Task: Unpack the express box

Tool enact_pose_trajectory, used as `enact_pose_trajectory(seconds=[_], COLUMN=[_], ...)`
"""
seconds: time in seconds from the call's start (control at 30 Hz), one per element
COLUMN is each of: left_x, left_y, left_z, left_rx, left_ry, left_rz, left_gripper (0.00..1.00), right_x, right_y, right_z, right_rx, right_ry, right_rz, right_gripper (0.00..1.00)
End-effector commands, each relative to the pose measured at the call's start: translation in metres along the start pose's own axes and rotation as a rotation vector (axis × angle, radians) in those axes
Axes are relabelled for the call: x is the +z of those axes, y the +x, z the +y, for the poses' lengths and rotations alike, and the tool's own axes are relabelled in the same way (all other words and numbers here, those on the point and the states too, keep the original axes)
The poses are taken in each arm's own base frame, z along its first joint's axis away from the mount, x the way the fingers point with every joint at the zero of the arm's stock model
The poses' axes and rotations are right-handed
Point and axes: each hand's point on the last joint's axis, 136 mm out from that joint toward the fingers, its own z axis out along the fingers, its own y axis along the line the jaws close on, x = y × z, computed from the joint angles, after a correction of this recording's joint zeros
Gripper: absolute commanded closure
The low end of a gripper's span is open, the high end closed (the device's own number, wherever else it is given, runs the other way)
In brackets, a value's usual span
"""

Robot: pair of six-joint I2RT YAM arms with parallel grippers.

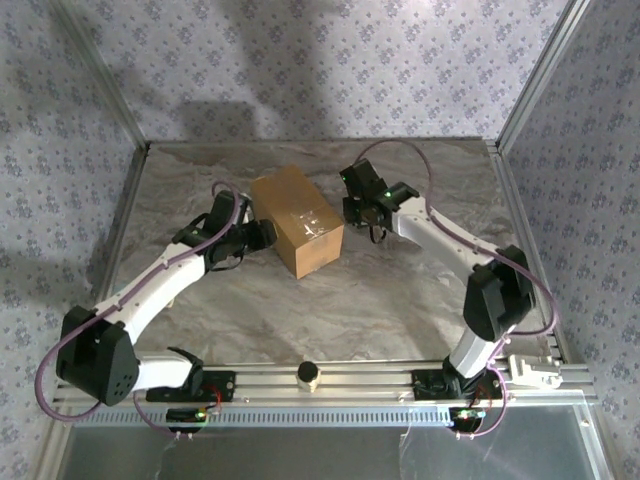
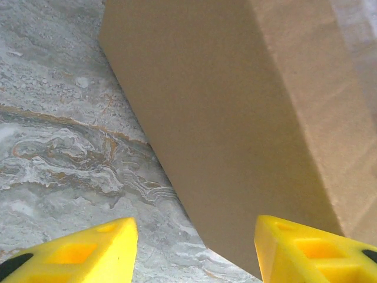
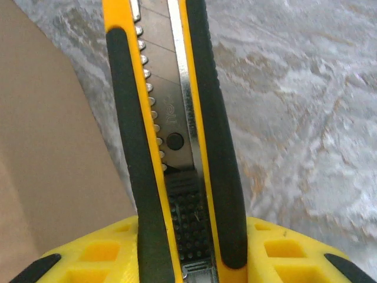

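The express box (image 1: pixel 295 220), a plain tan carton with glossy tape on its top, sits closed at the middle of the marble table (image 1: pixel 420 290). My left gripper (image 1: pixel 262 235) is at the box's left side. In the left wrist view its yellow fingers (image 2: pixel 94 253) stand apart, the left gripper (image 2: pixel 195 227) is open, and the box's (image 2: pixel 235 118) lower corner lies just ahead between them. My right gripper (image 1: pixel 358 212) hovers by the box's right side. There the right gripper (image 3: pixel 188 236) is shut on a yellow-and-black utility knife (image 3: pixel 171 118), its blade pointing forward beside the box (image 3: pixel 41 147).
A small round cylinder (image 1: pixel 308 374) stands on the front rail between the arm bases. A white fitting (image 1: pixel 530 370) lies at the front right. Metal frame posts (image 1: pixel 130 150) and patterned walls bound the table on three sides.
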Motion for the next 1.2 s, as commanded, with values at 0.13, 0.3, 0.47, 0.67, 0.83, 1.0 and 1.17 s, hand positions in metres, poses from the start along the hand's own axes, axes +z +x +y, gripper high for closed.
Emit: enact_pose_trajectory(seconds=[0.13, 0.3, 0.47, 0.67, 0.83, 1.0, 1.17], left_x=[0.016, 0.024, 0.029, 0.03, 0.032, 0.031, 0.027], left_y=[-0.013, -0.011, -0.008, -0.004, 0.0, 0.003, 0.002], left_z=[-0.016, -0.019, -0.02, -0.023, -0.025, -0.023, -0.016], left_rx=[-0.03, -0.028, -0.033, -0.02, -0.013, -0.01, -0.004], left_ry=[0.052, 0.064, 0.071, 0.084, 0.091, 0.088, 0.068], left_rz=[-0.011, 0.007, 0.026, 0.032, 0.05, 0.049, 0.028], left_gripper=[0.46, 0.46, 0.46, 0.46, 0.46, 0.46, 0.46], right_x=[0.011, 0.013, 0.006, -0.01, -0.029, -0.042, -0.055], right_y=[-0.026, -0.008, 0.013, 0.04, 0.054, 0.069, 0.076], right_z=[0.024, 0.037, 0.045, 0.056, 0.071, 0.084, 0.082], right_rx=[0.011, 0.014, 0.047, 0.079, 0.113, 0.154, 0.147], right_ry=[-0.078, -0.091, -0.082, -0.064, -0.06, -0.076, -0.054], right_rz=[-0.067, -0.027, 0.002, 0.021, -0.009, -0.029, -0.028], right_gripper=[1.0, 1.0, 1.0, 1.0, 1.0, 1.0, 1.0])
